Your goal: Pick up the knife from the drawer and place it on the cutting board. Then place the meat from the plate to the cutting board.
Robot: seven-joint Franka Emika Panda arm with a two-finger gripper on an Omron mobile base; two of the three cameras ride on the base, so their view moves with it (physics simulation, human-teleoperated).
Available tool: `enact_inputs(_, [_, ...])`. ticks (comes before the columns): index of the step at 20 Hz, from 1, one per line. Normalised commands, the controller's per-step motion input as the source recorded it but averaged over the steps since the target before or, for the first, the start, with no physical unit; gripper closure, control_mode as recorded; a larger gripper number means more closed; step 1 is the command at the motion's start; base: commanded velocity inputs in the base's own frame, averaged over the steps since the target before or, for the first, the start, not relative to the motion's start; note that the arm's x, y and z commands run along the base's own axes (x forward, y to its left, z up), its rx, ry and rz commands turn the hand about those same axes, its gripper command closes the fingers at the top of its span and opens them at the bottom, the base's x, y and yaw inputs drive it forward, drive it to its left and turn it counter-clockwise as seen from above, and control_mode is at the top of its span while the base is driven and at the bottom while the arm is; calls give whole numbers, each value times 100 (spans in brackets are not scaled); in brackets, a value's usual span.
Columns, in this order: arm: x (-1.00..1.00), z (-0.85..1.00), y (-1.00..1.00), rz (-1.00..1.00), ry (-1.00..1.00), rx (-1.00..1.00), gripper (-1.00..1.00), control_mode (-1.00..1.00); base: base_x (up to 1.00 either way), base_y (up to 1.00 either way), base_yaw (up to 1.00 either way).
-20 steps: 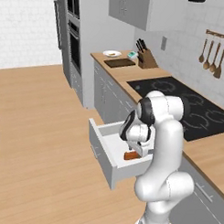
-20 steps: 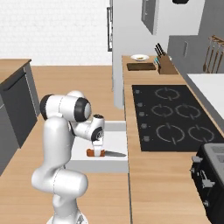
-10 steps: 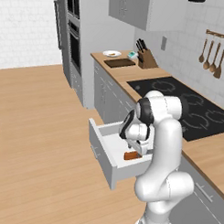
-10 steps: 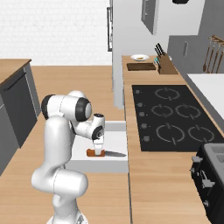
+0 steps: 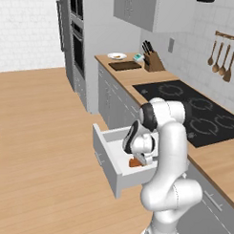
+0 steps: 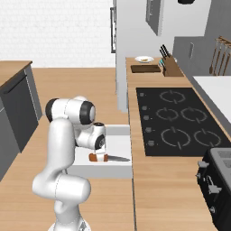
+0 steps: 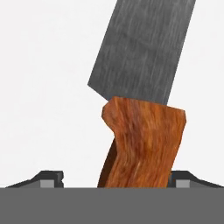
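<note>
While the small kitchen knife (image 6: 108, 158) with its orange-brown handle and short grey steel blade lies flat on the floor of the wide shallow white drawer (image 6: 118, 140), nothing of the task is finished. The two-finger gripper (image 6: 101, 152) hangs low over the handle end; in the hand view the dark fingertips (image 7: 49, 178) stand either side of the wooden handle with gaps showing, so the jaws are parted and I judge the grasp not yet made. Lifting the knife, carrying it off, and moving the meat all remain.

Both base views take in the far end of the counter, where the dark brown rectangular wooden cutting board (image 5: 125, 65) lies just beside the round white plate (image 5: 116, 56), well apart from the drawer. The meat is too small to make out. The right base view shows the whole blade, which the arm partly hides in the left base view.
</note>
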Motion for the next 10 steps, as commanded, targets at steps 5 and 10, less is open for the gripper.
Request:
enact_inputs(5, [0, 0, 0, 0, 0, 0, 100, -100, 0, 0, 0])
enact_inputs(10, [-15, 38, 0, 0, -16, 2, 100, -100, 0, 0, 0])
